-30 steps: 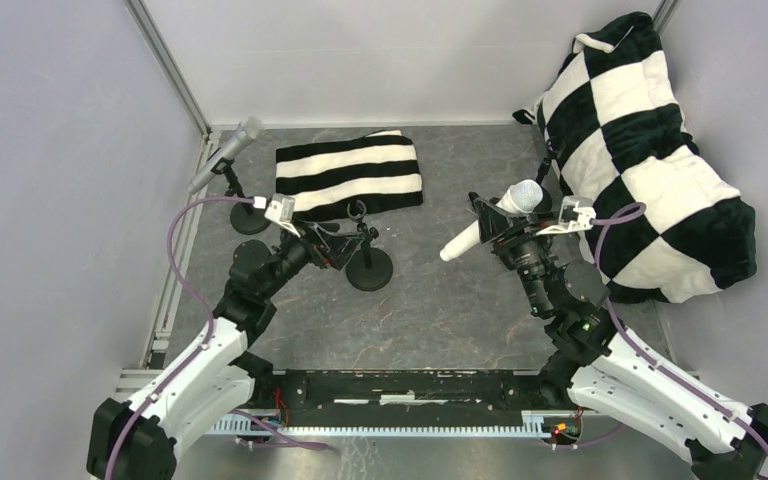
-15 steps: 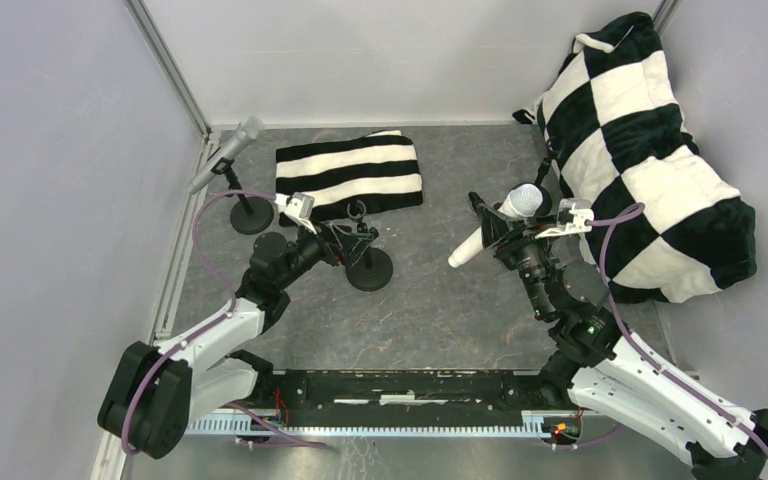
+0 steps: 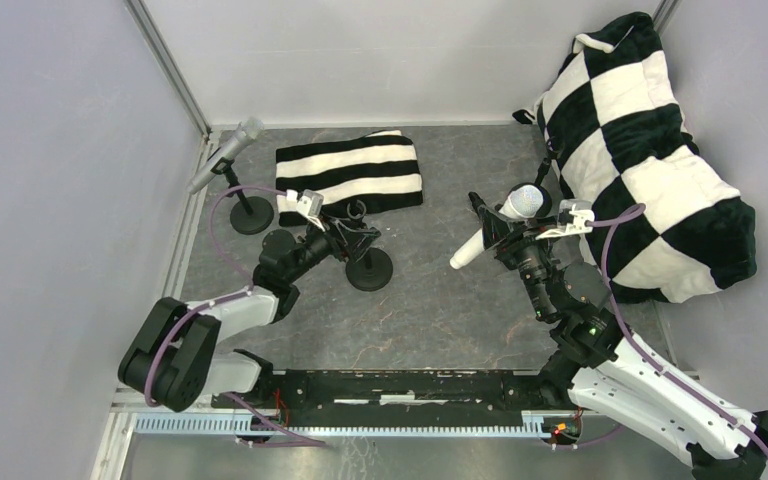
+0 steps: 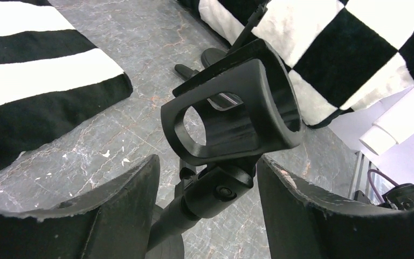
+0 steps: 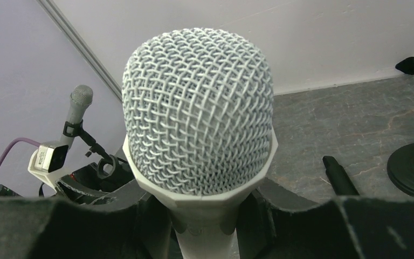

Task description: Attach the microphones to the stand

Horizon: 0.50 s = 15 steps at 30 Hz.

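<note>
My right gripper is shut on the white microphone, held above the floor with its mesh head up and back; in the wrist view the gripper clamps the handle below the head. My left gripper is open, its fingers on either side of the swivel joint under the empty black clip of the middle stand, with gaps on both sides. The silver-grey microphone sits in the left stand. A black stick end lies on the floor; I cannot tell whether it is the black microphone.
A striped black-and-white cloth lies at the back behind the middle stand. A large checkered pillow fills the right side, with a third stand's base near it. Walls close the back and sides.
My left arm has folded lower and its gripper has moved right around the middle stand's joint. My right gripper has tilted the white microphone a little steeper.
</note>
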Available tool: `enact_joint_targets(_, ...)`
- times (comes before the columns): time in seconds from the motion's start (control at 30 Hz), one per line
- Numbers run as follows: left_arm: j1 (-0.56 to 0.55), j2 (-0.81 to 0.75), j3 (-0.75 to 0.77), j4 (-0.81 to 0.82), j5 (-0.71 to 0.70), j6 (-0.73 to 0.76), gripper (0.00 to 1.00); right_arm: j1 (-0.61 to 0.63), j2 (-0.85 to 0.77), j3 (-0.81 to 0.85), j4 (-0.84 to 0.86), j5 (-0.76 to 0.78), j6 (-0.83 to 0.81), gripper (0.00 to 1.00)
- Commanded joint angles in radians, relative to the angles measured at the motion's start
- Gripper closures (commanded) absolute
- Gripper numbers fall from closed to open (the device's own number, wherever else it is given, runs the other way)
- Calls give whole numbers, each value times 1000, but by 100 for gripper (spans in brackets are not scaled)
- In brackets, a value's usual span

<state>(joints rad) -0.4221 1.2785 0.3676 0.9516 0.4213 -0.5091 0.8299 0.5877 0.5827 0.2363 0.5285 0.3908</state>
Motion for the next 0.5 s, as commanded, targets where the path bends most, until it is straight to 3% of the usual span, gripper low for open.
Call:
enact_joint_targets(0.0, 3, 48, 13, 166, 50, -9, 31, -1, -11, 26, 11, 5, -7, 100)
enact_joint_targets(0.2, 3, 86, 26, 202, 91, -26, 52, -1, -8, 23, 13, 5, -9, 100)
enact_joint_targets(0.33, 2, 81, 30, 203, 96, -31, 81, -2, -3, 22, 20, -1, -11, 100)
enact_joint_targets(0.47, 3, 67, 30, 197, 97, -27, 91, -2, 2, 19, 24, -6, -14, 100)
